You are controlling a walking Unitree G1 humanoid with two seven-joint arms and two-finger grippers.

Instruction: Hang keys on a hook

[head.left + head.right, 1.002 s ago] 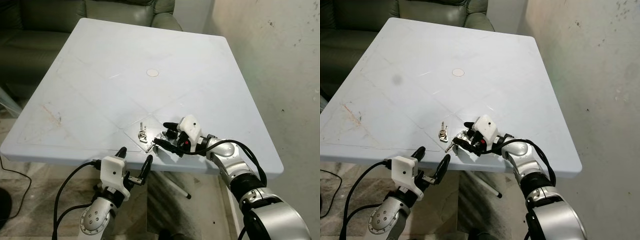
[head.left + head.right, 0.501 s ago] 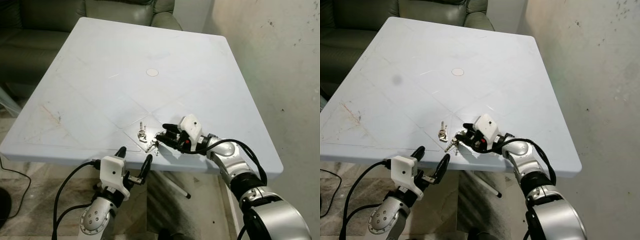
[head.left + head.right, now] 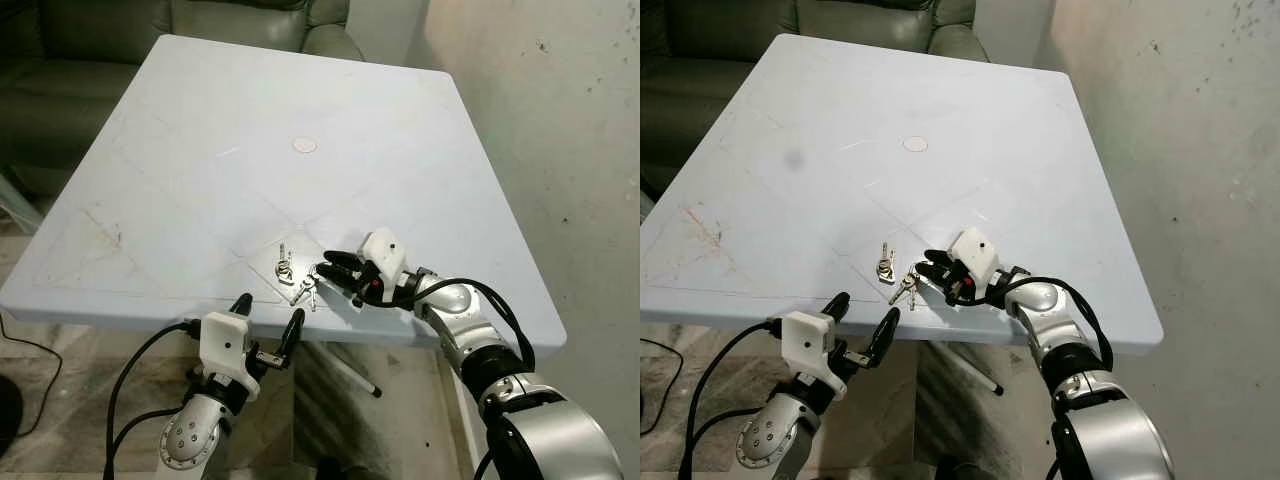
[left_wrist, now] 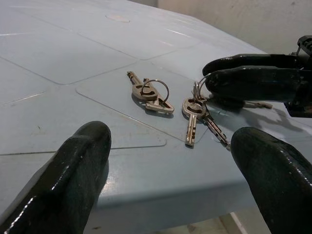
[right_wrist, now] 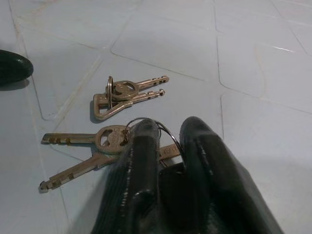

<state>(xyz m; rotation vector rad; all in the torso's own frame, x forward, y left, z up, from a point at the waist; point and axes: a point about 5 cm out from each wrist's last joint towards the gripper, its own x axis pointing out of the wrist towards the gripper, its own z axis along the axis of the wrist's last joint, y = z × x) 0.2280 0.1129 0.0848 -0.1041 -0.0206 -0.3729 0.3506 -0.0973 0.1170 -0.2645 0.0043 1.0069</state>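
Note:
Two bunches of metal keys lie near the front edge of the pale blue table (image 3: 250, 120). The farther bunch (image 3: 284, 264) lies flat and free. The nearer bunch (image 3: 306, 291) has two keys fanned out on the table, and its ring (image 5: 165, 132) runs between the fingertips of my right gripper (image 3: 328, 268). That gripper rests low on the tabletop and is nearly closed around the ring. My left gripper (image 3: 269, 310) hangs open just below the table's front edge, pointing at the keys, with nothing between its fingers (image 4: 78, 170).
A dark green sofa (image 3: 90, 60) stands behind the table. A pale wall (image 3: 560, 120) runs along the right side. The table has a round plug mark (image 3: 304, 145) at its middle. A black cable (image 3: 30, 370) trails on the floor at left.
My right gripper's fingers, spread apart a second ago, have drawn closer around the ring of the nearer key bunch but have not yet met. The left arm has stayed put.

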